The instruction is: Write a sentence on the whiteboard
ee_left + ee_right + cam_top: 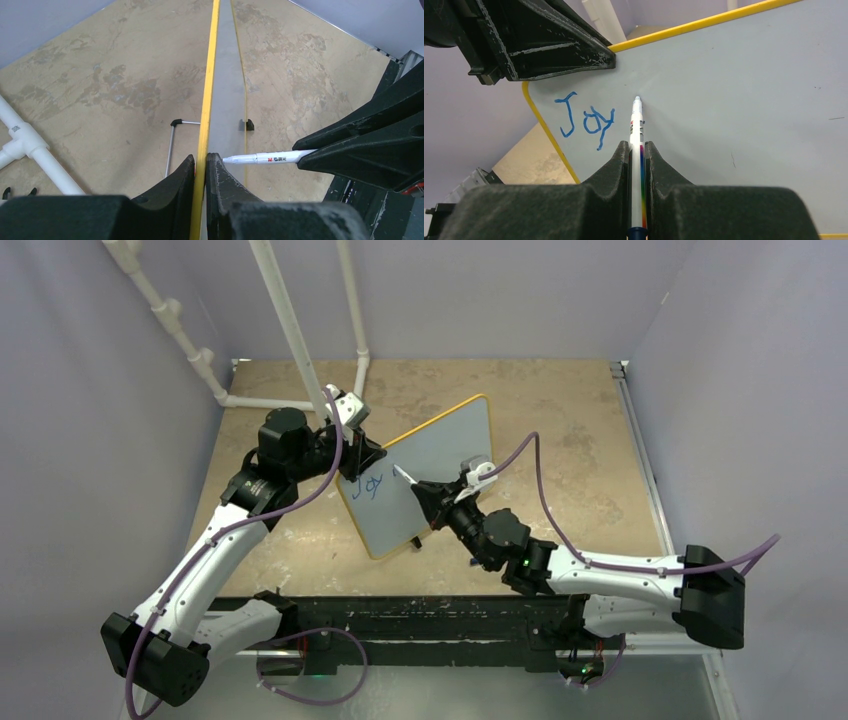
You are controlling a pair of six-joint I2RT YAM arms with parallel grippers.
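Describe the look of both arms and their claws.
The left arm and right arm have white shells, black joints and boxy black bases, with purple cables looping alongside. The left claw and right claw each have two black, wedge-shaped fingers, scuffed pale in places.

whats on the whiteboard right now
A blue word, "Joy", is on the whiteboard, with the tip of the marker in the right gripper beside it. The left gripper clamps the rim, covering that strip.

The whiteboard [445,455] stands tilted on the table [570,440]; the left gripper [201,159] clamps its left edge, and the marker [636,120] in the right gripper [637,147] touches its face (just right of the word [585,120]).
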